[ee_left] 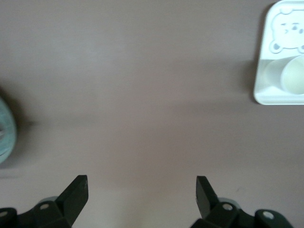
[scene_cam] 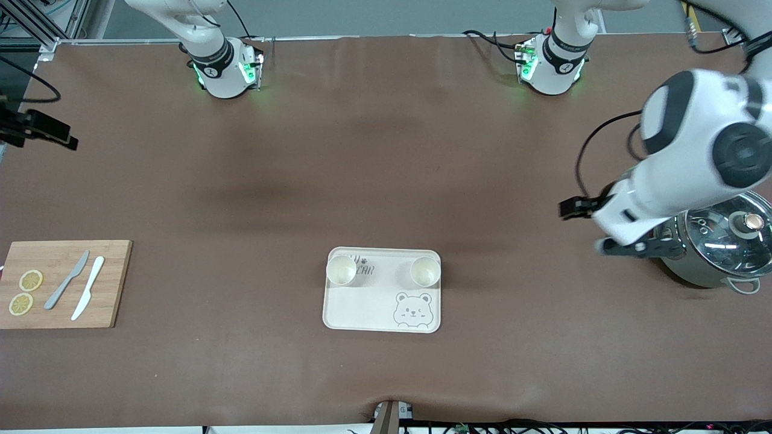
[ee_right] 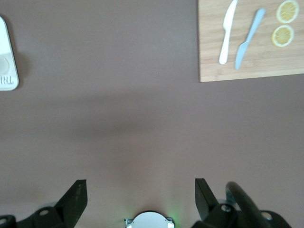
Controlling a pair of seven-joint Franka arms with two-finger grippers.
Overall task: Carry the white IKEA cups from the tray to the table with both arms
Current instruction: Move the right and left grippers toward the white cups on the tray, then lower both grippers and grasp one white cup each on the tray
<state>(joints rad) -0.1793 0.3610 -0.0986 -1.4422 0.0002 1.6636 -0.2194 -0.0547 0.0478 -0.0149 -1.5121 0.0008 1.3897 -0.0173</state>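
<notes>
Two white IKEA cups stand upright on the bear-print tray (scene_cam: 362,307), one (scene_cam: 341,269) toward the right arm's end and one (scene_cam: 425,270) toward the left arm's end. Both are on the tray's edge farther from the front camera. My left gripper (scene_cam: 582,228) is open and empty, up in the air beside the steel pot. Its wrist view shows open fingers (ee_left: 141,187) over bare table, with the tray (ee_left: 266,57) and one cup (ee_left: 292,78) at the edge. My right gripper (ee_right: 141,190) is open and empty, high over the table by its own base.
A lidded steel pot (scene_cam: 724,241) stands at the left arm's end, under the left arm. A wooden cutting board (scene_cam: 60,253) at the right arm's end holds a grey knife (scene_cam: 67,279), a white knife (scene_cam: 88,288) and two lemon slices (scene_cam: 31,280).
</notes>
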